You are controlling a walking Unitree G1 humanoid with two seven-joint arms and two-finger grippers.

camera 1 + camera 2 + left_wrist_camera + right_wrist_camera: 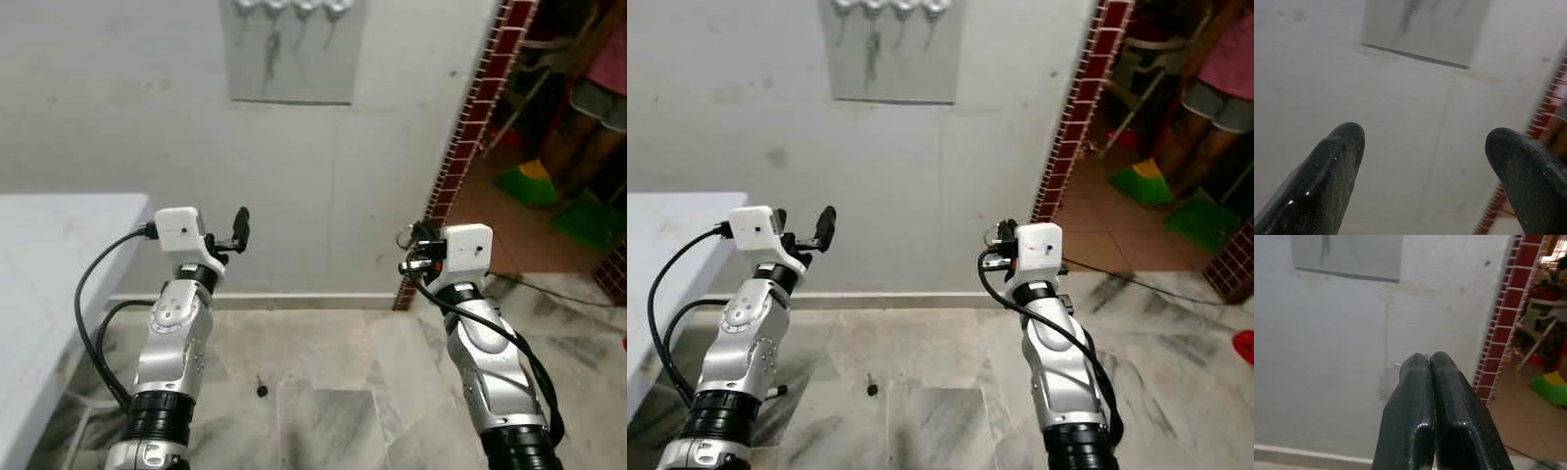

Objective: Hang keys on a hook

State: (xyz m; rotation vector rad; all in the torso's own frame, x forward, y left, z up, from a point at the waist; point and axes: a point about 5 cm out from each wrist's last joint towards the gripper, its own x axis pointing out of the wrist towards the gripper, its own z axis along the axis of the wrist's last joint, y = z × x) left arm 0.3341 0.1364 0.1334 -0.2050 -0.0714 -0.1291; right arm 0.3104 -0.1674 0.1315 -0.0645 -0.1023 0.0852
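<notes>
High on the white wall hangs a grey hook plate (pixel 291 54) with a row of hooks (pixel 289 8) along its top edge. My right gripper (pixel 413 251) is raised at mid height, to the right of and well below the plate, shut on the keys. Their metal ring (pixel 404 236) pokes out to the left of the fingers. In the right wrist view the fingertips (pixel 1418 364) press together with a sliver of metal between them. My left gripper (pixel 240 228) is held up at the same height, open, with nothing between its fingers (pixel 1337 152).
A white table (pixel 59 255) stands at the left. A red-tiled pillar (pixel 475 117) edges a doorway at the right, where a person's legs (pixel 600 103) and green items (pixel 529 181) show. A small dark object (pixel 262 390) lies on the marble floor.
</notes>
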